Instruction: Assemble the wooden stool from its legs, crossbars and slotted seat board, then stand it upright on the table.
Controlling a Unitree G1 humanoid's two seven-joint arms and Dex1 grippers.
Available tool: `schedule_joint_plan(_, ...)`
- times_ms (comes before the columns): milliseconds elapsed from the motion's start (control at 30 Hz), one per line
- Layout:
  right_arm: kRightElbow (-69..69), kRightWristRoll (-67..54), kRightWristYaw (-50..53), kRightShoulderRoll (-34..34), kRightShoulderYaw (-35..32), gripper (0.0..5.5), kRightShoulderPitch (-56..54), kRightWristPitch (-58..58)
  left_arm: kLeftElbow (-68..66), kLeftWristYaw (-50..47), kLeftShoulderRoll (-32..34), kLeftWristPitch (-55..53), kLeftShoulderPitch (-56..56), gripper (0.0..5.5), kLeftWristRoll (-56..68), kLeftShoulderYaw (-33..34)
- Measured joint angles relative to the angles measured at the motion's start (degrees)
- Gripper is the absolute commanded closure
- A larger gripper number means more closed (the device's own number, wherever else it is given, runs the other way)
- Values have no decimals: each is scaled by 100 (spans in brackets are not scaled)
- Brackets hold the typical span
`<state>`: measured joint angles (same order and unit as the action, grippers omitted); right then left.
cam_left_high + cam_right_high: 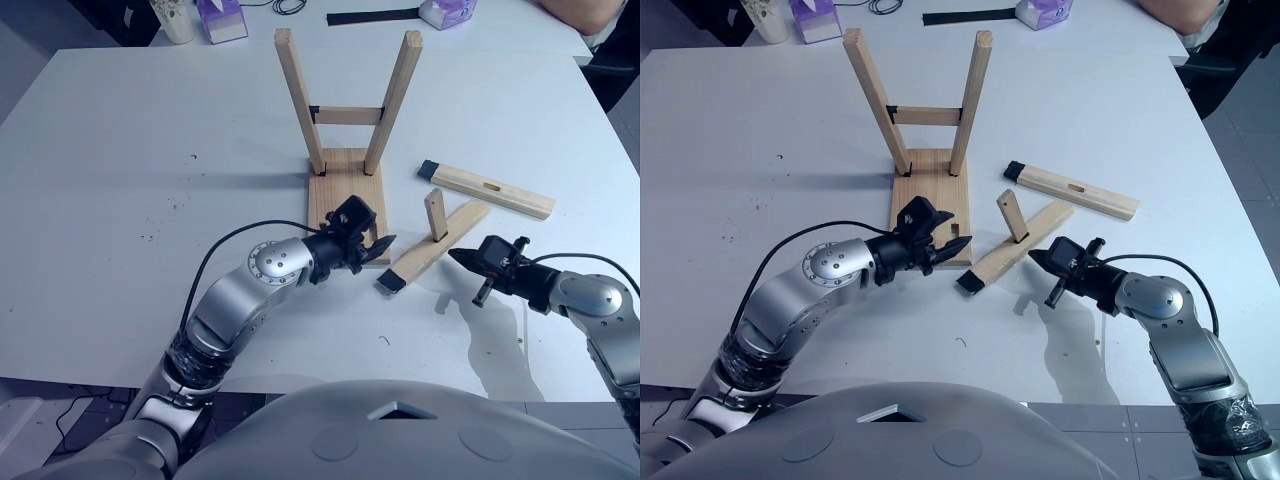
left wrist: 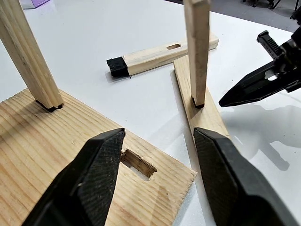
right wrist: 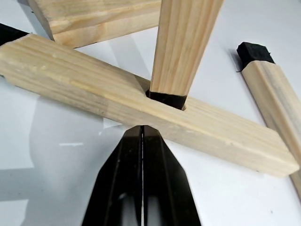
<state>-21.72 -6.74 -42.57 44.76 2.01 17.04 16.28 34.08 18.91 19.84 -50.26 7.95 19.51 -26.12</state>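
My left end effector point(image 1: 378, 250) hangs open over the board's point(image 1: 345, 195) empty near slot point(image 2: 138, 165), mid-worktop. The right end effector point(image 1: 455, 257) is pinched shut and empty, just beside the leg point(image 1: 455, 235) carrying a crossbar point(image 1: 436, 215), nearer the near edge. I'd open the right, grip that leg mid-length, and brace the board while seating it square.

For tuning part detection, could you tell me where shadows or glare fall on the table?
Left eye view: the seat board and legs throw a soft shadow leftward on the table. Right wrist view: grey shadow beside the lying leg, plus a bright streak. Left wrist view: sheen by the right gripper.
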Motion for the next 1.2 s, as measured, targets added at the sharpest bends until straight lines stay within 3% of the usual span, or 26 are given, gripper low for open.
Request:
schedule_joint_plan(233,1,0,-63,9,-9,550,-47,0,65,3,-7,112,-127,280,-78,-59)
schedule_joint_plan(667,-230,-29,-232,58,-72,550,-108,1,96,175,-159,580,-304,280,-263,-747)
schedule_joint_plan(1067,-1392,-1442,-1127,368,-678,550,-18,645,-806,359,-253,1190,-498,280,-687,-1063)
schedule_joint_plan(1200,-1692,-1803,-1260,479,-815,550,24,811,-844,368,-319,1220,-531,341,-735,-1104)
